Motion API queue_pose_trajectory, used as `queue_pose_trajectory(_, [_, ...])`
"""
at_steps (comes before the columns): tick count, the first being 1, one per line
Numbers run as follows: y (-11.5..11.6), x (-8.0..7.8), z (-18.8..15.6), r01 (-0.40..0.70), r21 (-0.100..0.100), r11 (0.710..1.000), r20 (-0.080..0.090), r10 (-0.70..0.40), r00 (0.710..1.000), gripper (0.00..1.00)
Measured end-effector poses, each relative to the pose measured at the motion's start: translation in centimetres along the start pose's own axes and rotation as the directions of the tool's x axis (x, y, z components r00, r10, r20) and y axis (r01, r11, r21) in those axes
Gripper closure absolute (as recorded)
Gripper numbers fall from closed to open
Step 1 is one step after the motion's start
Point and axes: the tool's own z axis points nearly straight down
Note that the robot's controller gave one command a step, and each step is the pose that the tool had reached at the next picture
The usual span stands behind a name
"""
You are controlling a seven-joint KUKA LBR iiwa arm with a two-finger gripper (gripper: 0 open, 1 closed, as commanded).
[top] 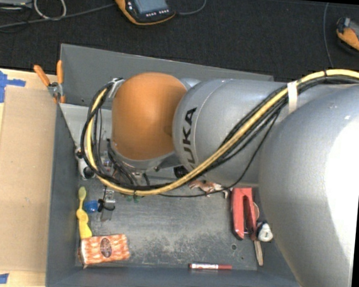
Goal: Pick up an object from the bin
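The arm's grey body (302, 183) and orange wrist cover (145, 114) loom over the bin (58, 223), hiding most of the gripper (107, 201); whether it is spread or closed cannot be told. Its tip sits just beside a small blue piece (91, 206), up-picture from an orange patterned packet (104, 248). Right of the packet lie a red pen (210, 267) and a half-hidden red tool (242, 212).

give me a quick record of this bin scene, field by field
bin: grey metal
arm: comes in from the right, orange cover above the bin's left half
hand: low at the left, just beside a blue piece and a yellow piece
near left corner: orange and white packet
right side: red tool
near wall: red pen
held: cannot tell
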Motion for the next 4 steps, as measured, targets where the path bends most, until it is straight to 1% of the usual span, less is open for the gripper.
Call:
queue_pose_trajectory(1, [-0.2,-0.2,-0.5,-0.005,-0.002,1.0,0.007,0.005,1.0,0.0])
queue_pose_trajectory(2, [0.3,4.6,6.7,0.16,-0.001,0.987,0.007,-0.16,0.987,0.0])
queue_pose_trajectory(3, [0.1,7.1,3.6,0.194,-0.001,0.981,0.013,-0.194,0.981,0.0])
queue_pose_trajectory(4, [-2.4,9.2,6.2,-0.027,0.001,1.0,0.0,0.027,1.0,0.0])
